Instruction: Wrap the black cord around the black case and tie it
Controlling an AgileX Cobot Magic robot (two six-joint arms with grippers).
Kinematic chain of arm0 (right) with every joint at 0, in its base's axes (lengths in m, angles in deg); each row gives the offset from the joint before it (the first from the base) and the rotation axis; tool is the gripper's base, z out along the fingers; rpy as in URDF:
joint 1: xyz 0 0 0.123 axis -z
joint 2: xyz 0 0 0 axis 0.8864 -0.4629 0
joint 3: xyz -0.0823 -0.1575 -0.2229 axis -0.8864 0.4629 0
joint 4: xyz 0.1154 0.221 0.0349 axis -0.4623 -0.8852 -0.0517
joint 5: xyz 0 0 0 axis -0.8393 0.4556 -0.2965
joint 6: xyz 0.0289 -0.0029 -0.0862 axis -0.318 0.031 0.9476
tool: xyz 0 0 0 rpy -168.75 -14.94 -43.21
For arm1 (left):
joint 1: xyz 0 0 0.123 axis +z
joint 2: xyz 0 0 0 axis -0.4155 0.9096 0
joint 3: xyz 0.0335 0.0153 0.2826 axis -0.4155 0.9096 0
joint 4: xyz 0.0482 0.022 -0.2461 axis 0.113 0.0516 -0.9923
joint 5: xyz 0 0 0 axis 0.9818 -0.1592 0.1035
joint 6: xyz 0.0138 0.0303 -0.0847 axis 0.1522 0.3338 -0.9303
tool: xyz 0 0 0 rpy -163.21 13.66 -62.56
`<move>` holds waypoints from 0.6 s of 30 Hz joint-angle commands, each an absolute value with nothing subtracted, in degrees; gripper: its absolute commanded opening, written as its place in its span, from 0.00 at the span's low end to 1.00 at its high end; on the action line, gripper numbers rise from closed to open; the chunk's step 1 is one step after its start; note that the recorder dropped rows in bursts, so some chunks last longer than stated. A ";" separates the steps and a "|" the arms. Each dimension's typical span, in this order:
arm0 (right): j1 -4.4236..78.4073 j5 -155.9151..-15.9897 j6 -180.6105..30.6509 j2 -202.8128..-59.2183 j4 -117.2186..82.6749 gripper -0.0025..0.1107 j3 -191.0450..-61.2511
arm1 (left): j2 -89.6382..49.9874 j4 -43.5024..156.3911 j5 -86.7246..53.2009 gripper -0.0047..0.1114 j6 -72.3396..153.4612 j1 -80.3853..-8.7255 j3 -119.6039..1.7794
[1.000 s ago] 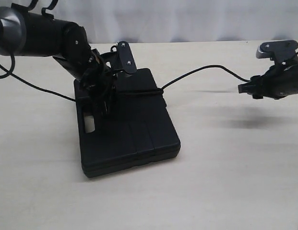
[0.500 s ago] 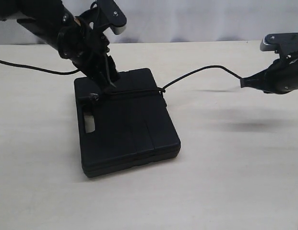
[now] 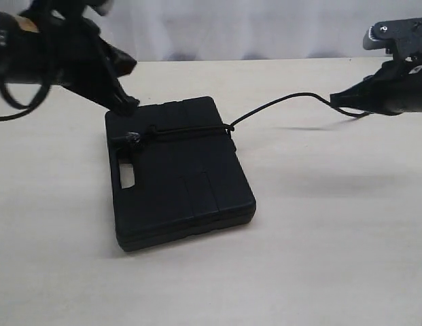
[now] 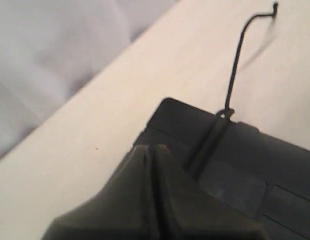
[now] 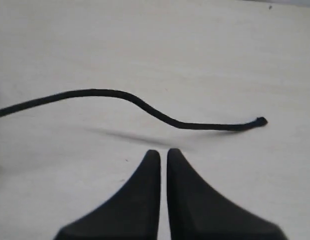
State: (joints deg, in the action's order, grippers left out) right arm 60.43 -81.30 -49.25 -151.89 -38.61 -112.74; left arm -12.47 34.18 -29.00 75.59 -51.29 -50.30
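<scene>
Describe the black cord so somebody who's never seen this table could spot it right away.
On the pale table lies a flat black case. Across its far end, one thin black cord is wrapped, then trails off its right edge in a raised curve. Thread-thin, it stands out against the boxy case.

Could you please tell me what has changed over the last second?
The left gripper lifted off the black case, up and leftward in the exterior view, and is shut, empty. The right gripper rose a little; it is shut, with the free end of the black cord lying clear of it. The case and the cord wrapped across it stayed put.
</scene>
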 commanded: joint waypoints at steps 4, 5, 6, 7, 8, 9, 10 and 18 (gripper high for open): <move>48.81 -85.28 -49.53 -136.18 -38.83 0.06 -104.93 | -38.19 33.01 -15.97 0.04 70.50 -51.11 -32.83; 46.77 -85.52 -49.58 -132.65 -39.07 0.06 -102.95 | -43.66 33.01 -14.64 0.04 68.89 -51.11 -29.74; 45.66 -85.95 -49.58 -130.61 -39.07 0.06 -101.50 | -46.42 33.01 -13.99 0.04 68.36 -51.11 -28.03; 43.96 -87.32 -50.51 -126.28 -39.17 0.06 -98.08 | -51.42 33.01 -12.93 0.04 67.78 -51.11 -24.80; 43.04 -88.87 -51.24 -123.98 -39.55 0.06 -96.08 | -54.64 33.01 -12.93 0.04 67.48 -51.11 -23.51; 42.07 -91.77 -52.99 -119.69 -39.55 0.06 -92.32 | -58.59 33.01 -12.83 0.04 66.13 -51.11 -21.66; 41.65 -93.51 -53.93 -116.71 -39.55 0.06 -89.84 | -61.29 33.01 -12.83 0.04 64.73 -51.11 -20.66; 41.56 -94.70 -57.58 -94.85 -39.55 0.06 -78.11 | -75.98 33.01 -13.43 0.04 58.06 -51.11 -16.83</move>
